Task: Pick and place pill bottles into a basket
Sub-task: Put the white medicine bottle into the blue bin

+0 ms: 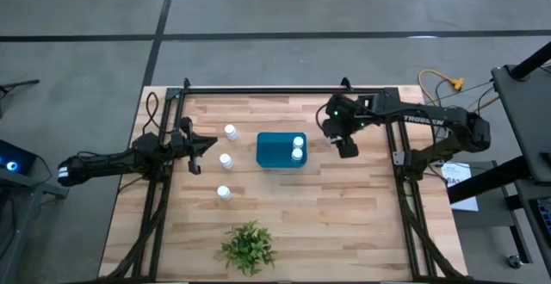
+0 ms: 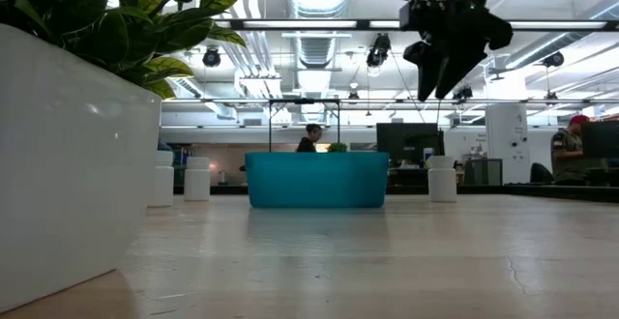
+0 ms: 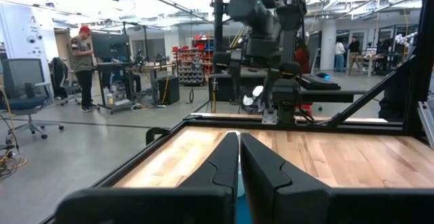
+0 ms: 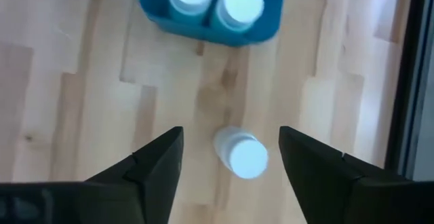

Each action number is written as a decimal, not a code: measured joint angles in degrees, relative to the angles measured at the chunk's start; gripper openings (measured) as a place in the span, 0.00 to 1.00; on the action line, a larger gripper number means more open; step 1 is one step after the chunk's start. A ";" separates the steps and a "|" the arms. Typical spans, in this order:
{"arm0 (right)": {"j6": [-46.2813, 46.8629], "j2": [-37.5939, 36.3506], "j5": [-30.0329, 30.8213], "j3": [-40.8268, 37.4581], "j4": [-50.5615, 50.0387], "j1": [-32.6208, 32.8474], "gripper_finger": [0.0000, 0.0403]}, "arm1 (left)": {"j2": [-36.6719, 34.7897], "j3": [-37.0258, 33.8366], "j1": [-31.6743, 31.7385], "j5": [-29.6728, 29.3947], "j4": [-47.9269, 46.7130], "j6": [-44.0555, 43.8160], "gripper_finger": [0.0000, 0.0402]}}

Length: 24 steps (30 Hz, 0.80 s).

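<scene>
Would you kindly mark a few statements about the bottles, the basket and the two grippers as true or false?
1. Two pill bottles stand inside the basket. True: the two bottles in the basket sit side by side at its end nearer the right arm.
2. The right gripper is shut on a bottle. False: it is open, above the bottle on the table, gripping nothing.
3. Three loose bottles stand on the table on the basket's left-arm side. True.
4. The left gripper is open. False: it is shut and holds nothing.
5. The plant sits inside the basket. False: it stands apart on the table.
</scene>
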 joint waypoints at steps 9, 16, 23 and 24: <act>-3.09 2.76 -0.24 -0.02 -0.02 -6.19 0.65 | -0.11 -0.01 0.00 0.00 -0.01 -0.02 0.00; -4.99 4.06 -3.99 -0.22 -0.19 -8.52 0.64 | -0.07 0.00 -0.01 0.00 0.00 -0.04 0.00; -5.92 6.30 -4.72 -0.78 -0.05 -8.87 0.62 | 0.00 -0.01 0.00 0.02 -0.02 -0.39 0.00; -5.81 6.76 -4.73 -0.93 -0.11 -8.87 0.62 | -0.03 0.00 -0.01 0.02 -0.02 -0.39 0.00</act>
